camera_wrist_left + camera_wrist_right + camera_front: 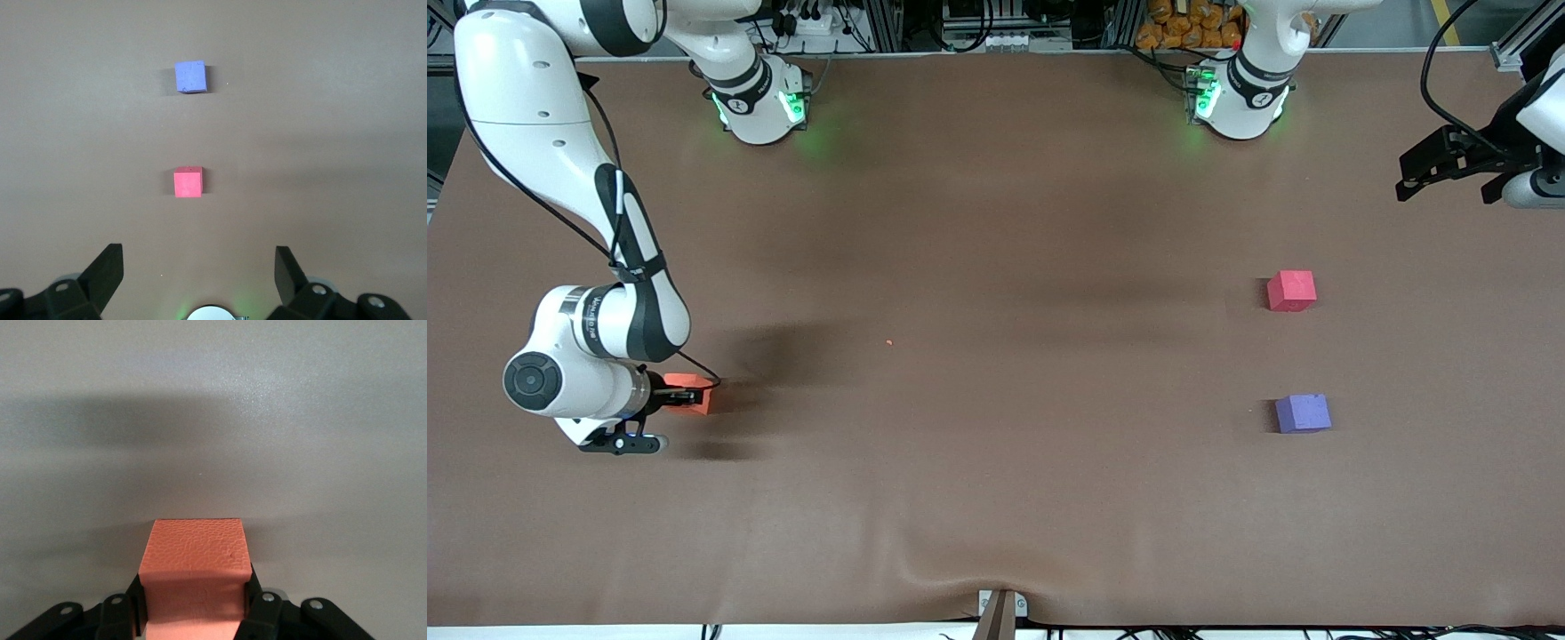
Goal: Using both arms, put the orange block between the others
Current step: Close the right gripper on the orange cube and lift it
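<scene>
The orange block (pixel 695 392) is at the right arm's end of the table, with my right gripper (pixel 682 394) shut on it. In the right wrist view the black fingers (pixel 257 603) press into both sides of the orange block (pixel 195 550), and my right gripper (pixel 193 603) is low over the brown table. The pinkish-red cube (pixel 1291 291) and the purple-blue cube (pixel 1303 413) sit apart near the left arm's end, with the purple-blue one nearer the front camera. My left gripper (pixel 1447 188) hangs open and empty above that end. It looks down on the pinkish-red cube (pixel 187 182) and the purple-blue cube (pixel 191 76).
A tiny orange crumb (pixel 888 342) lies on the brown table cover (pixel 996 222) toward the middle. The cover wrinkles near a clamp (pixel 1000 609) at the front edge. Both green-lit bases stand along the back edge.
</scene>
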You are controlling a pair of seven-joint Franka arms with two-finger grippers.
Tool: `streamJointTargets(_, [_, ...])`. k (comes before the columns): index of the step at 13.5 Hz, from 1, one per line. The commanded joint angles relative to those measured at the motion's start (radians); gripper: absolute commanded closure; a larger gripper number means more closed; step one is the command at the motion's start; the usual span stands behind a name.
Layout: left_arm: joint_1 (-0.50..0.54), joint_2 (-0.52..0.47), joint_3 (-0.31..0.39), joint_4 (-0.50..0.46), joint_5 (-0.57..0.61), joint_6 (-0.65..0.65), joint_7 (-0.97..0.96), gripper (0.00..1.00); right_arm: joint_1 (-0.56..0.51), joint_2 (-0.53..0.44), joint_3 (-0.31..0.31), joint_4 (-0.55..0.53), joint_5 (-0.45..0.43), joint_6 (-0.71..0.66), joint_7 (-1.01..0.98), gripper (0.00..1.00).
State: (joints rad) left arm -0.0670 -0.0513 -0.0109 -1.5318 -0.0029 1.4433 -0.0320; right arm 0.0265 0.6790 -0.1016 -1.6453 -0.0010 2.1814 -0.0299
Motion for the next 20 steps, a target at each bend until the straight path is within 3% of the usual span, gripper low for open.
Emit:
streamJointTargets(1, [-0.002, 0.008, -0.003, 0.013, 0.007, -0.007, 0.000, 0.00, 0.010, -0.065, 0.003, -0.001, -0.002, -0.049, -0.008, 1.00])
streamJointTargets(7, [-0.005, 0.010, -0.004, 0.015, 0.006, -0.003, 0.000, 0.00, 0.094, -0.119, 0.026, 0.016, -0.001, -0.084, -0.005, 1.00])
streamJointTargets(11, [-0.005, 0.010, -0.004, 0.015, 0.006, 0.003, 0.000, 0.00, 0.151, -0.200, 0.057, 0.018, -0.002, -0.244, 0.001, 1.00])
streamJointTargets(20, [0.000, 0.008, -0.004, 0.015, 0.006, 0.005, 0.009, 0.00, 0.283, -0.269, 0.092, 0.016, -0.001, -0.281, 0.004, 1.00])
